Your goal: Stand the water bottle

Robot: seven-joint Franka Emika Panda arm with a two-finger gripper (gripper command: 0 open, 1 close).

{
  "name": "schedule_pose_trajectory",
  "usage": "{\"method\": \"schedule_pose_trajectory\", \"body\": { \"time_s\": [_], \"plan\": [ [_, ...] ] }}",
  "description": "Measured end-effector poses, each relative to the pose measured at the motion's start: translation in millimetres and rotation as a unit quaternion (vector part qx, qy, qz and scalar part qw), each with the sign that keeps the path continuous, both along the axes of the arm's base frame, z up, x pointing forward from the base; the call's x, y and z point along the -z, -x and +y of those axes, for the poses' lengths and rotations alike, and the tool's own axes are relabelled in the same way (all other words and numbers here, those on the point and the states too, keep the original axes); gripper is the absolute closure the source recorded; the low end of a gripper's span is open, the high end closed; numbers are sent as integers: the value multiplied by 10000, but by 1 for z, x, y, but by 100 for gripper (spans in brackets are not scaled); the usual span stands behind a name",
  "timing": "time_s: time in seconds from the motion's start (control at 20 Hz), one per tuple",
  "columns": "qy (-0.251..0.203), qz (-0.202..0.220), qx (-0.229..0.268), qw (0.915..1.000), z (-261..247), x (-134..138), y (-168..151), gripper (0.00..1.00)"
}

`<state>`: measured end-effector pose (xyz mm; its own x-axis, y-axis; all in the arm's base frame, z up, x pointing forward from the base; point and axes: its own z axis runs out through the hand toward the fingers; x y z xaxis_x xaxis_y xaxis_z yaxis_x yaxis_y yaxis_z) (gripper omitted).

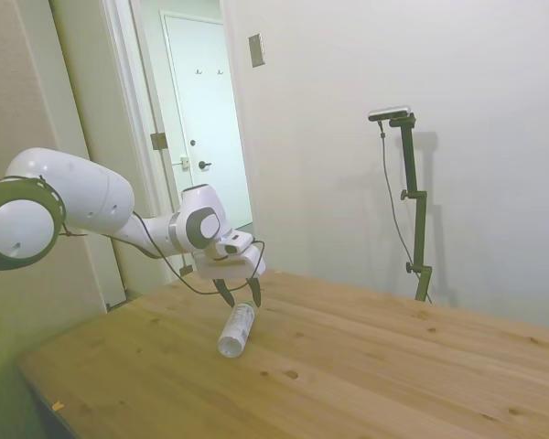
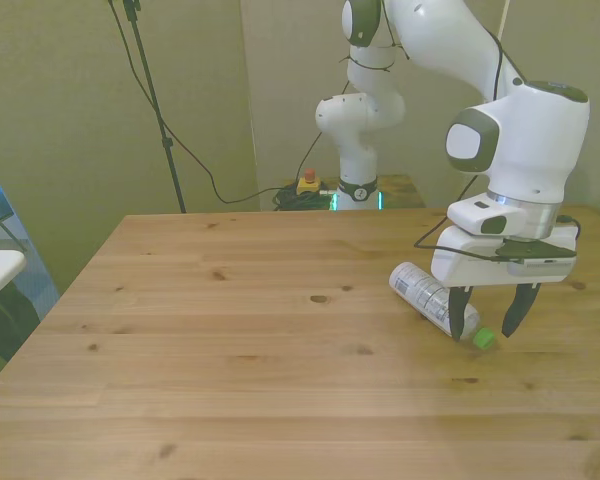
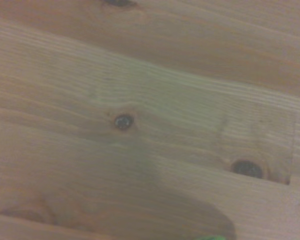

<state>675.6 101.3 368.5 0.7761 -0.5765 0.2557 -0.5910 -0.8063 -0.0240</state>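
Gripper [image 2: 488, 318] fingers spread apart, straddling the cap end of the water bottle [image 2: 435, 298], which I see lying flat on the wooden table [image 2: 230, 340], green cap toward the front view's near right.

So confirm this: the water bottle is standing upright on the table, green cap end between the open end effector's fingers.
Not quite. The water bottle is not upright: it lies on its side on the table, as the front view shows. The rest holds: the end effector is open, with the green cap end between its fingers.
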Motion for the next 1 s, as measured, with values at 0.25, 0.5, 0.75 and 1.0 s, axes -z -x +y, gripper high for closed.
{"method": "schedule_pose_trajectory", "body": {
  "time_s": [0.25, 0.5, 0.75, 1.0],
  "plan": [
    [31, -19, 79, 10000, 1, 12, -2, 100],
    [13, -25, 145, 9999, 3, 14, -1, 100],
    [-9, -97, 198, 9998, 0, 16, -1, 100],
    [-50, -161, 269, 9995, 0, 18, 1, 100]
  ]
}}
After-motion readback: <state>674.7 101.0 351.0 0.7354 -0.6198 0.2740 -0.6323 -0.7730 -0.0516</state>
